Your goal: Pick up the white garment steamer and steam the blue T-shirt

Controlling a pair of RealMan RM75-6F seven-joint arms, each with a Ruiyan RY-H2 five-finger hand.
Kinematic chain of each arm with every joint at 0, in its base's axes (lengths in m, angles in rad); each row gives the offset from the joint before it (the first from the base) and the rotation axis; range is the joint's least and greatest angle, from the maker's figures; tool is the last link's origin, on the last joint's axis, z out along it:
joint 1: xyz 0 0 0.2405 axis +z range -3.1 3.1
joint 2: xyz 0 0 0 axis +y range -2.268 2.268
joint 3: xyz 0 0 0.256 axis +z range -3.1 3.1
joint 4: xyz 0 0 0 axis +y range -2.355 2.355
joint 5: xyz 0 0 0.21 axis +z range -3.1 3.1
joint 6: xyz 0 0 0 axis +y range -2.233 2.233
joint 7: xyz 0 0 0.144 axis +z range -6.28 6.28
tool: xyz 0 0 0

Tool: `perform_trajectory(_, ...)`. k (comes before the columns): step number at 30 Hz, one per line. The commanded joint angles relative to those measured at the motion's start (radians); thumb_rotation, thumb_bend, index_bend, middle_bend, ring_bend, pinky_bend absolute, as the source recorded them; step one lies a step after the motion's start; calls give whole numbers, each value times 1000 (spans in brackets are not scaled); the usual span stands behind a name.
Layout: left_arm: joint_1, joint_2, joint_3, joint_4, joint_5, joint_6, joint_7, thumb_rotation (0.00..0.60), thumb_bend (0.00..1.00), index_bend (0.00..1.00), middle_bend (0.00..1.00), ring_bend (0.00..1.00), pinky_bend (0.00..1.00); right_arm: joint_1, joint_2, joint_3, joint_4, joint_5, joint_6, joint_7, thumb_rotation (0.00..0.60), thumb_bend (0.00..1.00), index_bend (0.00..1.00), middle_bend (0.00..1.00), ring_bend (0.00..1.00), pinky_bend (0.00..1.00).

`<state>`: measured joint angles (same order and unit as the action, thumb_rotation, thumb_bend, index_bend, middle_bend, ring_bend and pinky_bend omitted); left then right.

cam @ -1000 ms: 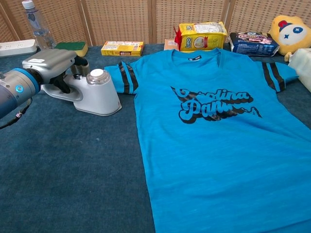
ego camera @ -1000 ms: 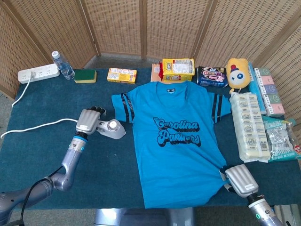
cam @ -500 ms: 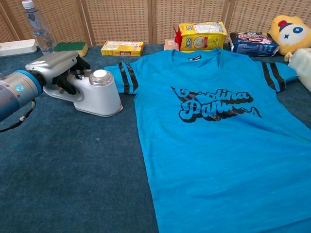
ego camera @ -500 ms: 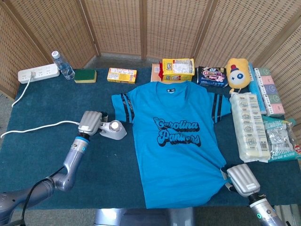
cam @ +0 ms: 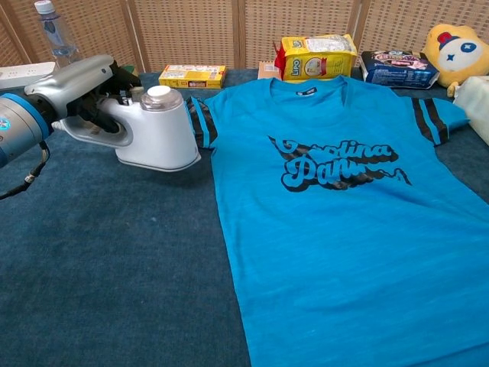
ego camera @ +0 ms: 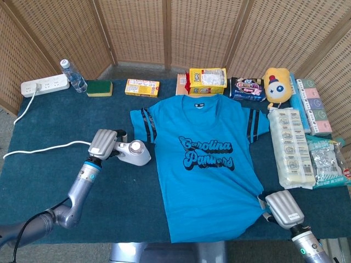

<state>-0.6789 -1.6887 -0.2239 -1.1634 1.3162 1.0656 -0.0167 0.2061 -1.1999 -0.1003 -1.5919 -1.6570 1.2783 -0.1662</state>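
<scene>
The white garment steamer (ego camera: 135, 153) (cam: 157, 130) is in my left hand (ego camera: 103, 143) (cam: 80, 84), which grips its handle from behind. It hangs a little above the dark blue table (ego camera: 120, 192), its front beside the left sleeve of the blue T-shirt (ego camera: 208, 164) (cam: 344, 214). The shirt lies flat, print up, in the table's middle. My right hand (ego camera: 282, 210) sits at the shirt's lower right hem corner, where the cloth is bunched. Its fingers are hidden under its back. The chest view does not show it.
A white cord (ego camera: 38, 149) runs left from the steamer; a power strip (ego camera: 45, 85), water bottle (ego camera: 73, 75) and green sponge (ego camera: 99, 87) stand at the back left. Yellow boxes (ego camera: 142, 87), snack bags (ego camera: 207, 81) and a plush toy (ego camera: 276, 85) line the back; packages (ego camera: 290, 148) fill the right edge.
My left hand has closed on the steamer's handle, lifted it off the table and carried it right, toward the shirt's sleeve. The right hand has stayed in place.
</scene>
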Motion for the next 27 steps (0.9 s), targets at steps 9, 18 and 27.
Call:
perform_trajectory(9,-70,-120,-42,13,-51,-13,131,600,424,696,749,670,753,5,-14,1,19,-18,8,35,600,423,656,579,620,781)
perform_trajectory(18,-147,-249,-58,86,-49,-14,220,600,418,696,748,670,753,8,-11,0,26,-28,12,55,600,422,656,579,620,781)
perform_trajectory(27,-213,-378,-56,209,-29,-18,256,600,416,695,749,670,753,10,0,-3,32,-41,19,73,600,423,656,579,620,781)
